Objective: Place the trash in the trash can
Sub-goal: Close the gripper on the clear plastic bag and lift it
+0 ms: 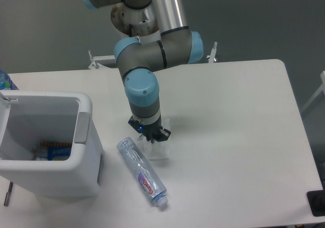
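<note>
1. Where the arm's blue-capped wrist points straight down over the white counter (228,136), the tool (151,136) sits low on the crumpled translucent wrapper (156,149), just right of the bottle's upper end.
2. Tool state: the black fingers are drawn close together, with only a narrow gap visible between them; their tips reach into the top of the wrapper. Contact is apparent, but whether the plastic is actually pinched cannot be told from this view.
3. Wrapper: lies on the counter directly under and slightly to the lower right of the tool, most of it showing as a pale glossy patch.
4. Crushed clear bottle (142,173): lies flat on the counter, running diagonally from upper left to lower right, purple-and-red label toward the lower end, cap end nearest the front edge. Its upper end is just beside the wrapper and close to the bin wall.
5. Trash can (84,131): white, boxy, at the left of the counter, open top up, grey panel on the rim side facing the arm. Some dark items lie in its bottom; not identifiable.
</note>
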`<state>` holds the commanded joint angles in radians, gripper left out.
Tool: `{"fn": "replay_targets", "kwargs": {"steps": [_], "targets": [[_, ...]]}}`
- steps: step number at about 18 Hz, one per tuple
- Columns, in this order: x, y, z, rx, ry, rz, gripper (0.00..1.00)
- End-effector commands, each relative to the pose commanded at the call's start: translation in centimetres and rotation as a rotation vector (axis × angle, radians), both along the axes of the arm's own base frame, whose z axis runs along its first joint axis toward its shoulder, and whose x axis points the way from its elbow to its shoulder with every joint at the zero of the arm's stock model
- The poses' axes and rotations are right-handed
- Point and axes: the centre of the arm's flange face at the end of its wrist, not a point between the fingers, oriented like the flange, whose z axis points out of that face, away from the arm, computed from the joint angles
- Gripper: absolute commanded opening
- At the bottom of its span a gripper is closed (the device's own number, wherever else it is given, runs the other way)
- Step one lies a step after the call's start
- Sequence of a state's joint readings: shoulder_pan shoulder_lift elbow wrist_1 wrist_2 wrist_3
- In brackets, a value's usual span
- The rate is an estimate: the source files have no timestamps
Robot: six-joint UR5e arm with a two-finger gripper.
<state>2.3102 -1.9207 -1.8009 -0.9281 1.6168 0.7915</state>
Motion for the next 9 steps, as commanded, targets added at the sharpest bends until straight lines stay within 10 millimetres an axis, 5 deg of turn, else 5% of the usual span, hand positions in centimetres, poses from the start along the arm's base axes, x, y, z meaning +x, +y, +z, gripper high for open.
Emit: {"fn": "replay_targets", "kwargs": {"steps": [9], "targets": [[-1.3,-2.1,5.9,0.075,0.054,0.037,0.0]]}}
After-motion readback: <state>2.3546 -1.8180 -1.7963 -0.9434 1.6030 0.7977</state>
